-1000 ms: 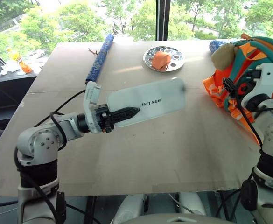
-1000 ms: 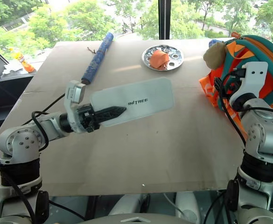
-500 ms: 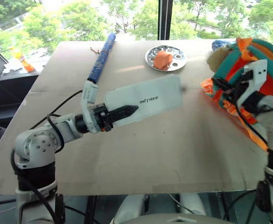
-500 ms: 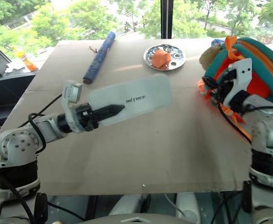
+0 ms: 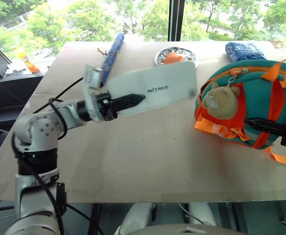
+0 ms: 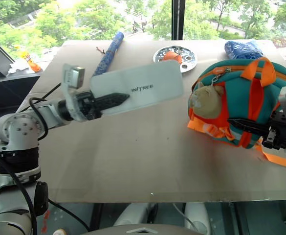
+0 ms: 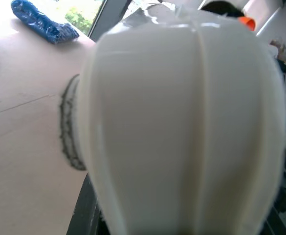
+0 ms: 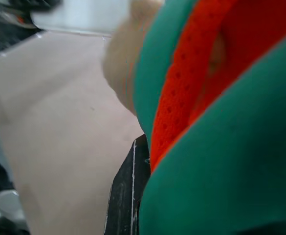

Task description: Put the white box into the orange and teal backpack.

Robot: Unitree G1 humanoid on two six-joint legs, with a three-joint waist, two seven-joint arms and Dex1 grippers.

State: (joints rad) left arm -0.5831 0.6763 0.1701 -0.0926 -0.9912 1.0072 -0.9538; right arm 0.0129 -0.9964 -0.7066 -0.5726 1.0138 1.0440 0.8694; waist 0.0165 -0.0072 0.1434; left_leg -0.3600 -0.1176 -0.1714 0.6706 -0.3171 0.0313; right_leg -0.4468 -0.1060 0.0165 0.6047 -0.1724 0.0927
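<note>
I have the white box (image 5: 152, 90) clamped in my left claw (image 5: 133, 100), raised off the surface (image 5: 147, 161). My right claw (image 6: 248, 125) is closed on the backpack (image 6: 231, 105) near the right edge. Next I need the box put into it.

We see our left gripper (image 6: 114, 98) clamped on one end of the white box (image 6: 138, 89), holding it level above the table (image 6: 133, 156) with its dark lettering up. Our right gripper (image 6: 240, 123) is closed on an orange strap of the backpack (image 6: 238, 105), which sits on the table with its beige plush charm (image 6: 205, 101) facing us. Behind lie a silver plate (image 6: 176, 54), a blue rolled tube (image 6: 108, 51) and a blue bundle (image 6: 244, 49).
</note>
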